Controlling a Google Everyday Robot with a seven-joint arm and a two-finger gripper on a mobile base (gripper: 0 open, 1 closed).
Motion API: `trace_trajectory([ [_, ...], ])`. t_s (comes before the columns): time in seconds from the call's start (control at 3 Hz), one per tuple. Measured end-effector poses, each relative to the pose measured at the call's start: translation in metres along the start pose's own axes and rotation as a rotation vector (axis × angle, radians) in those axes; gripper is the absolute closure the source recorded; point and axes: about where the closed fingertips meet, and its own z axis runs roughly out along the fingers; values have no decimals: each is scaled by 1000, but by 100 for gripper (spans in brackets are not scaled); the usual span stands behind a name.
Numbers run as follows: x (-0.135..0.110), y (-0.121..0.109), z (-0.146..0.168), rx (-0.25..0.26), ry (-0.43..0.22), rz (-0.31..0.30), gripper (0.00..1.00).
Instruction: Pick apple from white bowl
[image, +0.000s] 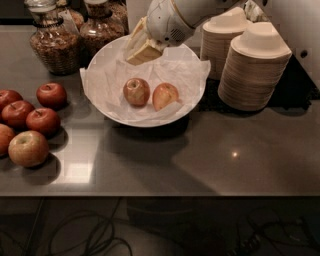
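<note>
The white bowl (196, 75), lined with crinkled white paper, stands at the middle back of the table. Two apples lie in it side by side. The apple (136, 91) on the left is orange-red with a yellow-green patch at its stem. A paler yellow-pink apple (165, 96) lies to its right. My gripper (141, 48) hangs above the bowl's far left part, up and a little behind the orange-red apple, clear of both apples. Nothing shows in it.
Several darker red apples (44, 120) lie on the table at the left. Glass jars (50, 45) stand behind them. Two stacks of small beige bowls (255, 70) stand right of the white bowl. The table's front edge (160, 194) runs below.
</note>
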Motion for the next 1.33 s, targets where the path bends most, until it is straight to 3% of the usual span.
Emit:
trace_trajectory([
  [0.33,0,0,0,0,0,0,100],
  [1.0,5,2,6,-11,11,8,58],
  [1.33,27,6,17,-26,54,47,34],
])
